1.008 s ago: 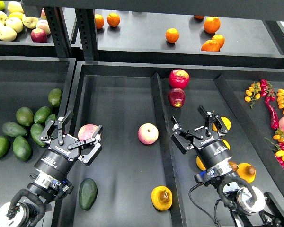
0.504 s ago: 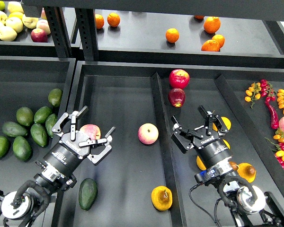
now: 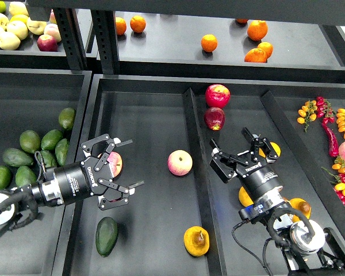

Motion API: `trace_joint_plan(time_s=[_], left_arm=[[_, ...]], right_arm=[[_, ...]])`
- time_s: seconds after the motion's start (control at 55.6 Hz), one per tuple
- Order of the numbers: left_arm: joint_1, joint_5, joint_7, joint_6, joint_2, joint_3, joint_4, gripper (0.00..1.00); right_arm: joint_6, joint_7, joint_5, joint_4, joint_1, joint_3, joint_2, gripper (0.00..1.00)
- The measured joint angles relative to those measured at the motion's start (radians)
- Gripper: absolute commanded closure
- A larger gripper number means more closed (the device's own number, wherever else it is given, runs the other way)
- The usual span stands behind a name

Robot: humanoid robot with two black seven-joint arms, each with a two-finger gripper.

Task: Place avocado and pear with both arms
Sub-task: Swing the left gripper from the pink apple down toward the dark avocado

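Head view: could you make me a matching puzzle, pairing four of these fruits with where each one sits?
Things:
1. dark green egg-shaped avocado
2. yellow-orange pear with a brown blotch
3. round oranges
4. dark red apple

Places:
A. upper shelf at the back
B. right of the centre divider, just below a brighter red apple
C. near edge, below the left gripper
D. near edge, against the centre divider's left side

Pairs: 1-C, 2-D, 3-A, 4-B

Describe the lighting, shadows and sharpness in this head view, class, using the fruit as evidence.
Head view: bright, even overhead light; the avocado and pear are sharp, with only small soft shadows on the dark tray floor; faint sheen on that floor; the left end effector and right end effector show no motion blur.
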Motion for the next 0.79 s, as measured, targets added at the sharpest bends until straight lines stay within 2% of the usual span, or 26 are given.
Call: trace_joint_plan(time_s=[0.072, 0.342, 0.63, 0.792], left_arm=[[-0.086, 0.048, 0.0, 0.0, 0.071, 0.111, -0.002, 0.0], [-0.238, 0.229, 0.0, 0.0, 0.181, 0.316, -0.014, 0.0], [-0.452, 0.322, 0.0, 0.0, 0.274, 0.599, -0.031, 0.0], [-0.554, 0.42, 0.0, 0.0, 0.289, 0.708, -0.035, 0.0]], right_arm=[[-0.043, 0.005, -0.004, -0.01, 0.033, 0.007, 0.0, 0.0], [-0.155, 0.007, -0.012, -0.034, 0.147, 0.035, 0.0, 0.0], [-0.164, 0.005, -0.069, -0.054, 0.171, 0.037, 0.0, 0.0], [-0.162, 0.005, -0.07, -0.056, 0.177, 0.039, 0.0, 0.0]])
